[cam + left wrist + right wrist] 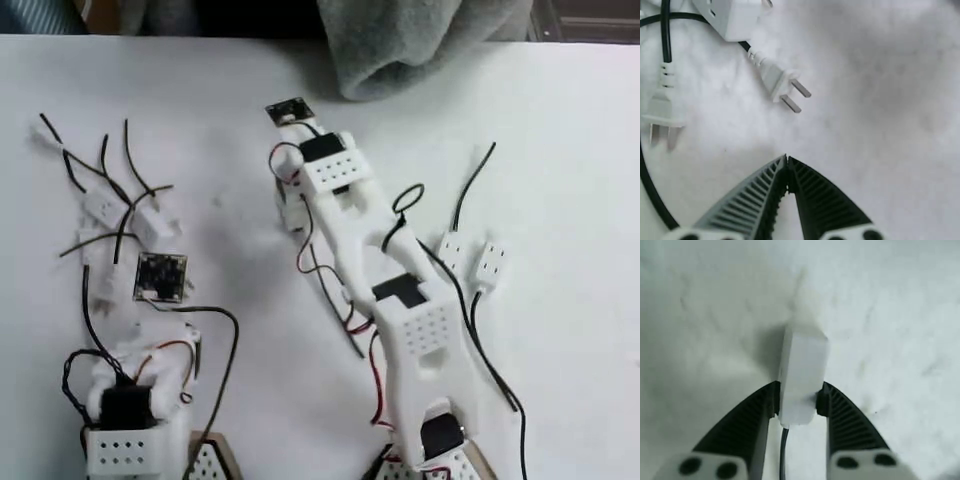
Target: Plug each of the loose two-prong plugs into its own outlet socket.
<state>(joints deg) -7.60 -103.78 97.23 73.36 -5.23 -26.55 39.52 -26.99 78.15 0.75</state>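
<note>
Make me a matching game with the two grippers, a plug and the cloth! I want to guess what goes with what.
1 left gripper
2 right gripper
3 loose plug
4 grey cloth

a at the table's far edge
b shut, holding nothing
c lying flat, prongs bare
d shut on a white block

Pairs: 1-b, 2-d, 3-c, 4-a

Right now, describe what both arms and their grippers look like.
Both arms are white shells with grids of small holes, black motor blocks and loose red and black wires: the left arm, the right arm. The left gripper and right gripper have dark grey, ribbed, tapering fingers on white bases with round holes.
</note>
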